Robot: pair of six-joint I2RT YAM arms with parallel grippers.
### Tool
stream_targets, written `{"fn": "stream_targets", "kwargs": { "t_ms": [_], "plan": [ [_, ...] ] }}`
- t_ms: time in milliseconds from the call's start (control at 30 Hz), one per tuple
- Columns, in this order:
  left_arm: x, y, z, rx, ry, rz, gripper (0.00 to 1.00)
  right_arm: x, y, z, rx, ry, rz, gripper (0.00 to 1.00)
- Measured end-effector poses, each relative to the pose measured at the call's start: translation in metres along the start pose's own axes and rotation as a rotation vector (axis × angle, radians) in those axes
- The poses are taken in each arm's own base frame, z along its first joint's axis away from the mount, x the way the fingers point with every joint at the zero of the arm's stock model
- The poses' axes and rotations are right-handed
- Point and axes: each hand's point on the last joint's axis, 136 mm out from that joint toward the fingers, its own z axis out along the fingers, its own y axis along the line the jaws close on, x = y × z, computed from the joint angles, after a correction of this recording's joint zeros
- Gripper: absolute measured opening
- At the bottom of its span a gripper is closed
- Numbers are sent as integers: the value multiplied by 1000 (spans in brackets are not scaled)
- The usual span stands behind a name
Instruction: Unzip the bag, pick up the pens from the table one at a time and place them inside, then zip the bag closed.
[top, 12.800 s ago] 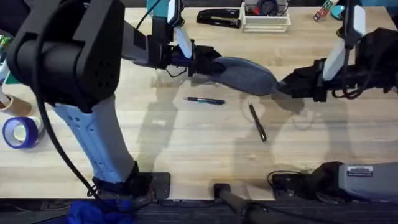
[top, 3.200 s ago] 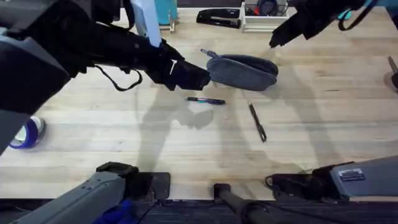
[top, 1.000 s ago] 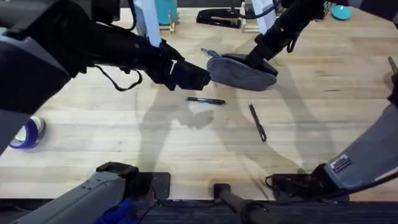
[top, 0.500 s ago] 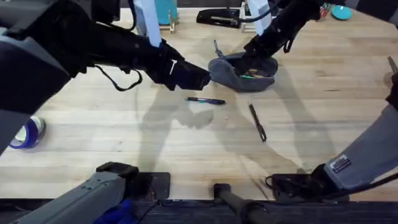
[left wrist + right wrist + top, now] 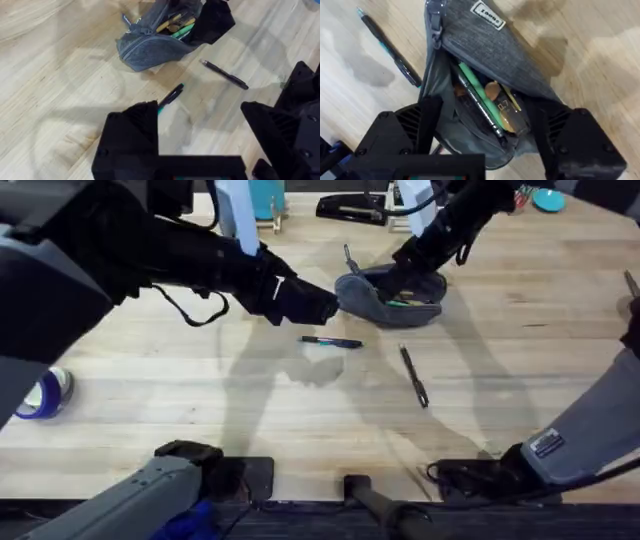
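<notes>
Two pens [image 5: 330, 341] [image 5: 414, 376] still on table [image 5: 520, 380]. Grey pouch [image 5: 385, 292], upper centre, unzipped; right tool [image 5: 485, 130] spreads its mouth. Left tool [image 5: 325, 305] open, empty. Loading next.

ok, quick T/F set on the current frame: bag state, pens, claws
1. The bag is unzipped and gaping. True; pens and pencils show inside it in the right wrist view.
2. Both pens are already in the bag. False; the blue-and-black pen and the dark pen lie on the table.
3. The right claw is at the bag's opening. True.
4. The left claw holds a pen. False; its fingers are apart with nothing between them.
5. The two loose pens touch each other. False; they lie apart.
</notes>
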Motion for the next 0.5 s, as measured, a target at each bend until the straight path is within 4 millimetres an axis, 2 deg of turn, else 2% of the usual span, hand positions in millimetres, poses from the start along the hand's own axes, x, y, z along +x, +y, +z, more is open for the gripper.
{"fn": "stream_targets", "kwargs": {
  "t_ms": [367,500],
  "plan": [
    [0,0,0,0,0,0,995,4,2,0,-6,15,5,998],
    [0,0,0,0,0,0,995,9,7,-7,-21,47,17,997]
  ]
}}
